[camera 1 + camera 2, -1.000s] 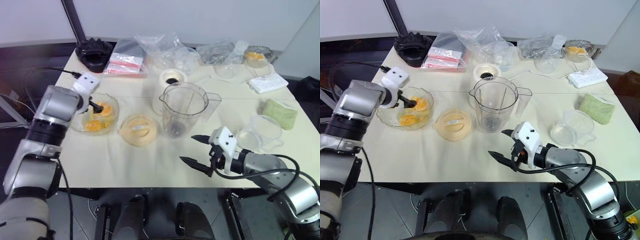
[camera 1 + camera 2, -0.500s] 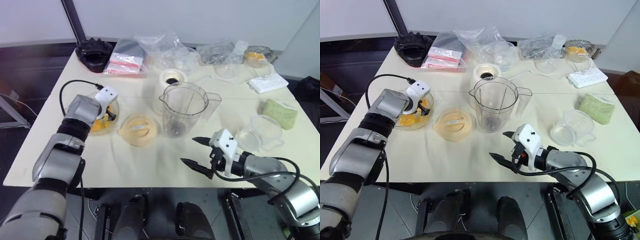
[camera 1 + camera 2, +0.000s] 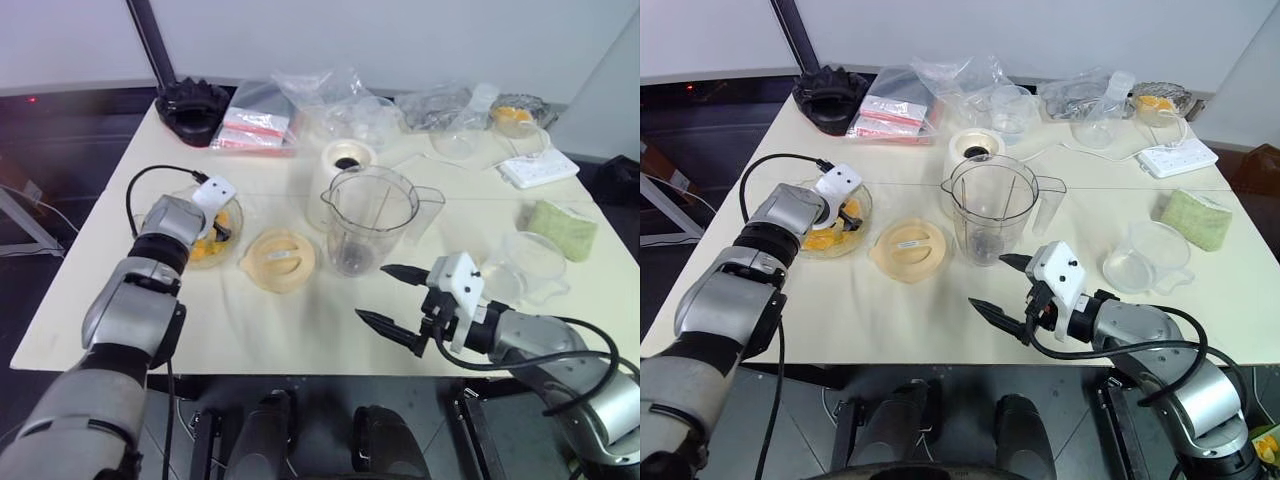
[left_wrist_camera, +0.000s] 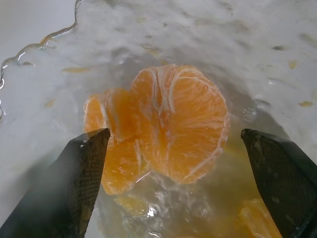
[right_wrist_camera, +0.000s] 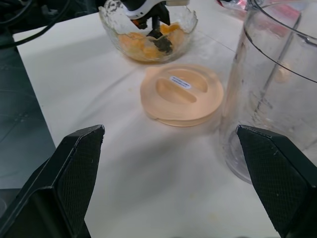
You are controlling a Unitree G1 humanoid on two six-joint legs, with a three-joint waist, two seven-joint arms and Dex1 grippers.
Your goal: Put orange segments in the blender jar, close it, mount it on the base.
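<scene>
Both tools gape empty; left tool (image 4: 173, 163) straddles orange segments (image 4: 168, 124) (wrist view), bowl (image 3: 862, 208) holding them.

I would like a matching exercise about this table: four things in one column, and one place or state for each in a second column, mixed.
Things:
1. orange segments
2. blender jar
3. pale orange lid
4. right gripper

Places or states:
A. lying flat on the table between the glass bowl and the jar
B. open, holding nothing
C. in the glass bowl
D. upright, uncovered, in front of the base

Pairs: 1-C, 2-D, 3-A, 4-B
</scene>
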